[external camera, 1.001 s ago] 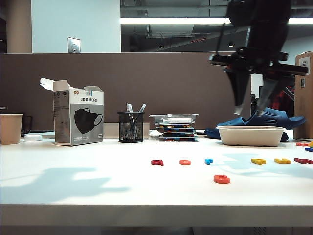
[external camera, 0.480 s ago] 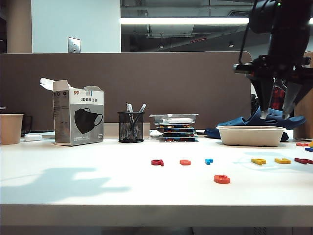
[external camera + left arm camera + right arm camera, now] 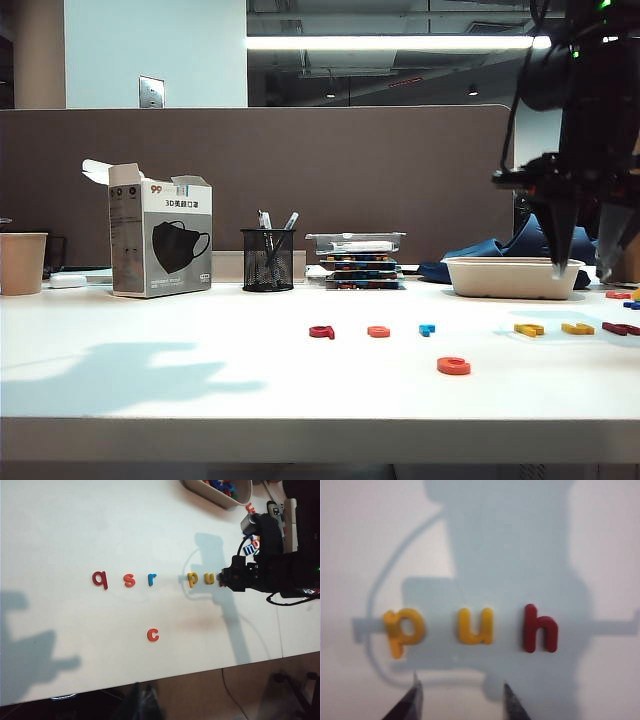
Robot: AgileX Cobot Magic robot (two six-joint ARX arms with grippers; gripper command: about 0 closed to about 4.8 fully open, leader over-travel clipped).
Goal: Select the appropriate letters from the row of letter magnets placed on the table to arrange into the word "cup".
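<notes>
The row of letter magnets lies on the white table [image 3: 200,380]: dark red q [image 3: 321,331], orange s [image 3: 378,331], blue r [image 3: 427,329], yellow p [image 3: 529,328], yellow u [image 3: 577,328], dark red h [image 3: 620,328]. The orange-red c [image 3: 453,366] lies alone, nearer the front edge. My right gripper [image 3: 583,268] hangs open above the p [image 3: 404,630] and u [image 3: 475,626], clear of the table, with nothing between its fingertips [image 3: 415,696]. My left gripper [image 3: 142,702] shows only as a dark blur off the table's front edge, far from the c [image 3: 153,635].
A shallow beige bowl [image 3: 512,277] of loose letters stands behind the yellow letters. At the back are a mask box [image 3: 160,240], a mesh pen holder [image 3: 268,260], a stack of flat boxes [image 3: 360,262] and a paper cup [image 3: 22,262]. More letters lie at the far right edge [image 3: 618,295].
My right gripper has swung to the right and come down, from high over the bowl to just above the yellow letters. No letter has moved.
</notes>
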